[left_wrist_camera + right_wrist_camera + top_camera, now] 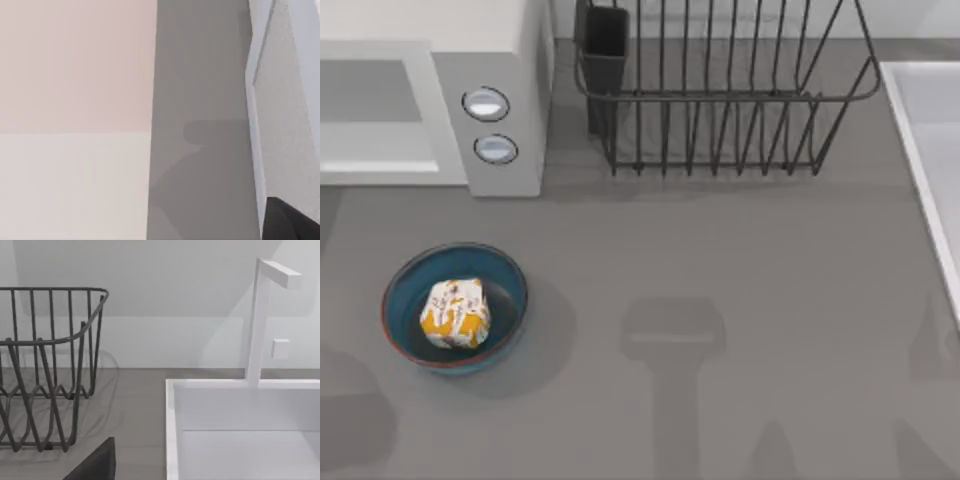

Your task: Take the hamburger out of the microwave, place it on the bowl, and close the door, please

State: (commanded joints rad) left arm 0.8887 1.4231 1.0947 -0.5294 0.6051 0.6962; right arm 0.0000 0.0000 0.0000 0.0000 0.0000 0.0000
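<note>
The hamburger (457,313), a white lump with orange patches, lies inside the blue bowl (500,275) on the table's front left. Behind it stands the white microwave (510,60) with two round knobs (486,103). Its door (375,165) is open, so the cavity shows. A dark part of my left gripper (292,222) shows in the left wrist view, close beside the microwave's white wall (295,100). A dark part of my right gripper (95,465) sits low in the right wrist view, between rack and sink.
A black wire rack (720,100) with a dark cup (607,45) stands at the back middle. A white sink (930,150) with a faucet (260,315) runs along the right edge. Arm shadows fall on the grey table (740,260).
</note>
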